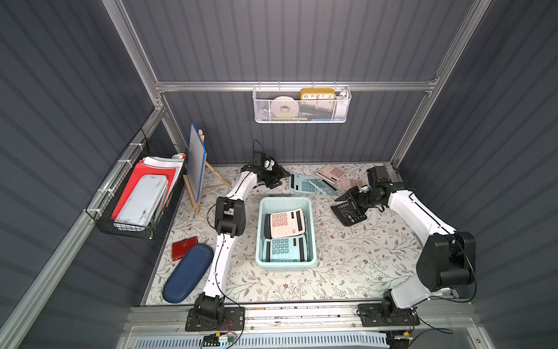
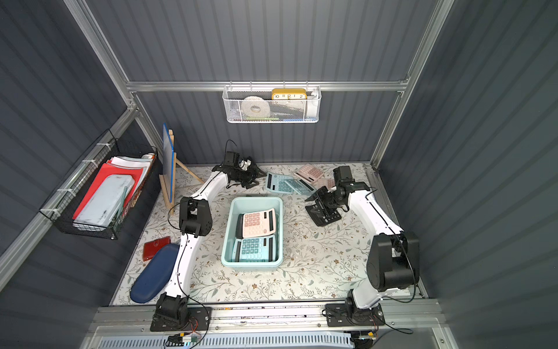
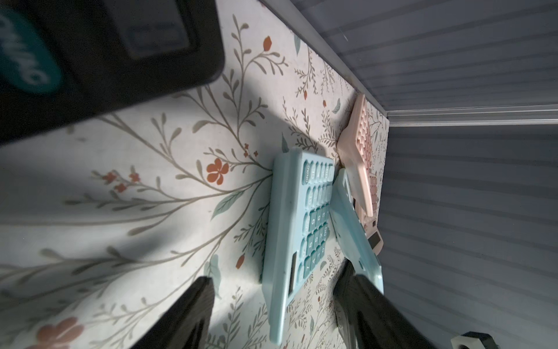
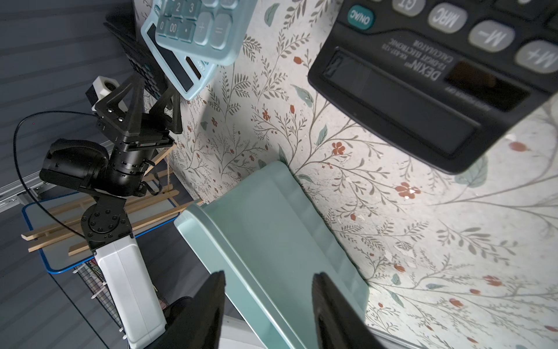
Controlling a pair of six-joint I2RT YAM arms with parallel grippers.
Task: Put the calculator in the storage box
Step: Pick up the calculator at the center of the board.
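Stacked calculators [image 1: 285, 223] in the storage box [image 1: 283, 265], loose calculators [image 1: 303, 185] on the table [image 1: 347, 266] behind it

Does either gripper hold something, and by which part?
Neither. The left gripper stands open around one end of the blue calculator; the right gripper is open, empty.

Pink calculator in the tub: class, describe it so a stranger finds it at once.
On the floral table stands the pale mint storage box. Inside, the pink calculator lies at the far end, beyond a blue calculator. It is the box's only pink thing.
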